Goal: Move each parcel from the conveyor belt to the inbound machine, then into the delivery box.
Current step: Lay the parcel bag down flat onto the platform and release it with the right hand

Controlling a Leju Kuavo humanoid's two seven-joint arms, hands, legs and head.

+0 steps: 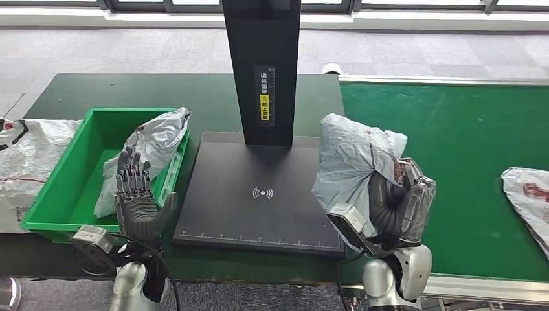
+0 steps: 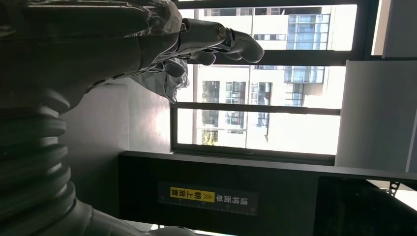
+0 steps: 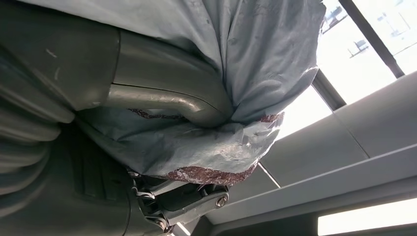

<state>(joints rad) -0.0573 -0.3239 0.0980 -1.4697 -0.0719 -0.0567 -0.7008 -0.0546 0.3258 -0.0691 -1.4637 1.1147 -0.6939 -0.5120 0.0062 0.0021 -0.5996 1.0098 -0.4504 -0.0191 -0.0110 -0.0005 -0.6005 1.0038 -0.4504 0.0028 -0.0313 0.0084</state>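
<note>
Green conveyor belt (image 1: pixel 453 129) right, black inbound machine (image 1: pixel 259 194) centre. Right hand (image 1: pixel 401 201) gripped grey parcel (image 1: pixel 349 162); left hand (image 1: pixel 136 194) spread, empty, near delivery box (image 1: pixel 71 188).

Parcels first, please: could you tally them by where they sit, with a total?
In right hand: 1 parcel
In green box: 1
On conveyor: 1
Left of box: 1
Total: 4

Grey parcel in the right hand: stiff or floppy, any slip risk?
Probably floppy: the grey parcel is a creased poly bag bulging around the right hand. Likely light, since it is held upright in one grasp. The glossy film may slip, though the thumb digs into a fold.
</note>
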